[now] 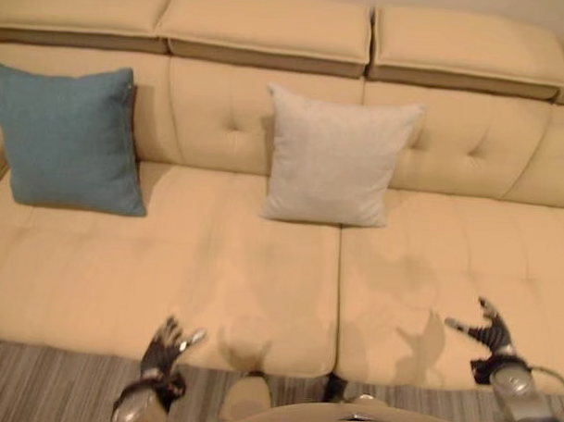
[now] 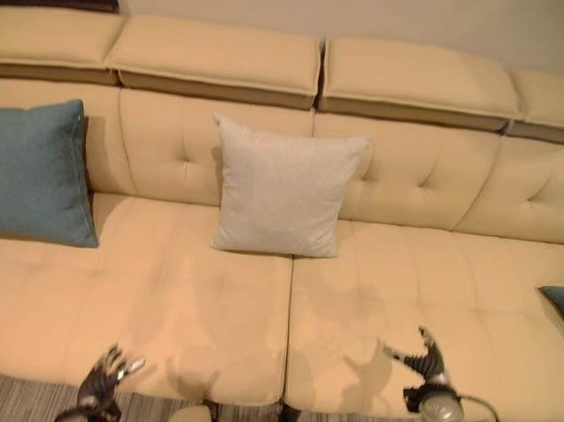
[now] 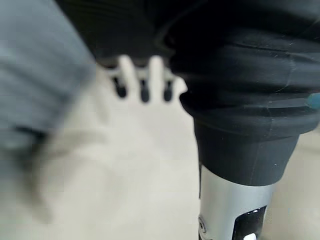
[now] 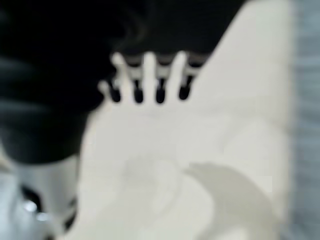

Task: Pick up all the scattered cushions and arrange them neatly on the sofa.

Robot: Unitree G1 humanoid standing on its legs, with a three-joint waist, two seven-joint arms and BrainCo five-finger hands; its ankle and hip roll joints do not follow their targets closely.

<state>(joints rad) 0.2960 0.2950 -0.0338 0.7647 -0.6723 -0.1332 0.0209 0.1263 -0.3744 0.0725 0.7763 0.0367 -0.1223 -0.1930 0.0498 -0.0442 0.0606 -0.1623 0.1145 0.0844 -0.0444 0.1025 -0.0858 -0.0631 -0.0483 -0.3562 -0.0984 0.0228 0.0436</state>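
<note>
A long cream sofa (image 1: 215,273) runs across the room, with tufted back cushions and a seam splitting the seat roughly in the middle. Two cushions already stand on it. A blue cushion (image 1: 69,139) leans upright against the backrest at the far left end of the seat. A pale grey cushion (image 1: 332,157) stands upright against the backrest near the middle, its lower edge resting on the seat and straddling the seam. The two are well apart, with bare seat between them. At the right edge of the right eye view, the corner of another blue cushion (image 2: 563,300) lies on the seat at the sofa's right end (most of it is cut off, so I cannot tell how it sits).

Both hands hover low over the front edge of the seat, and neither holds anything. The left hand (image 1: 164,348) is over the seat's front lip, where it meets the striped rug (image 1: 44,388), with its fingers spread loosely and pointing up towards the backrest. The right hand (image 1: 486,331) is over the right seat section, its fingers splayed wide and the thumb out to the side. In each wrist view the fingers stick out straight in a row over pale upholstery, with nothing between them.
</note>
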